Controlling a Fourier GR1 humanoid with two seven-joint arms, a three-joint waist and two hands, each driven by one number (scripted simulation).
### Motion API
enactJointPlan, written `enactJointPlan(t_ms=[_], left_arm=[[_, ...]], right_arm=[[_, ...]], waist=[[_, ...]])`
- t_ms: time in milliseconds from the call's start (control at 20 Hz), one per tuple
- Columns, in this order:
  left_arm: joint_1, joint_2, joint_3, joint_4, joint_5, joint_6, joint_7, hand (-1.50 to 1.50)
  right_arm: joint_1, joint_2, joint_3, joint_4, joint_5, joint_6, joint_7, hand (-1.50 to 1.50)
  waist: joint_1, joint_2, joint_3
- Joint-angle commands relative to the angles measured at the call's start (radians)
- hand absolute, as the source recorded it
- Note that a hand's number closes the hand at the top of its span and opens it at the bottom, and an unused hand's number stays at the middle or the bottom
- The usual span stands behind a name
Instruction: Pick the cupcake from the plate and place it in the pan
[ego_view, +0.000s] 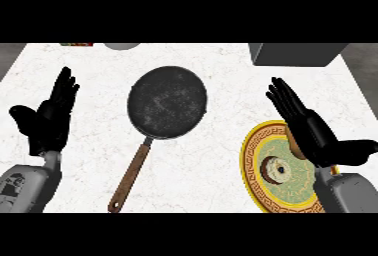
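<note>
The cupcake (280, 169) sits on the gold-rimmed plate (253, 150), just below and left of the right hand (314, 132), whose fingers (288, 100) are straight and hold nothing. The dark pan (167, 101) lies on the white table (214, 170), well to the left of those fingers. The left hand (48, 117) rests open to the left of it, fingers up.

Open counter (214, 165) between the pan (167, 101) and the plate (284, 170): room there for a hand to pass. Pan handle (131, 172) slanting toward the near edge, cutting across the middle. Right hand (306, 127) upright over the plate's far rim, beside the cupcake (279, 169). Grey box (295, 54) blocking the far right corner. Bare strip between left hand (48, 117) and pan.
</note>
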Motion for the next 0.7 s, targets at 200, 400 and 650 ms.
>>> enactJointPlan(t_ms=[200,400,650], left_arm=[[0.164,0.062,-0.074,-0.008,-0.088,-0.088,-0.025,0.00],[0.229,0.089,-0.073,-0.008,-0.072,-0.098,-0.004,0.00],[0.268,0.046,-0.110,-0.034,-0.105,-0.082,-0.022,0.00]], right_arm=[[-0.108,0.014,-0.125,0.123,-0.114,0.040,0.076,-1.50],[0.037,-0.113,-0.240,0.173,0.046,-0.233,0.193,-1.50],[0.198,-0.307,-0.218,0.065,0.071,-0.057,0.265,-1.50]], waist=[[0.013,0.005,0.029],[-0.037,-0.002,0.026],[-0.024,-0.002,0.027]])
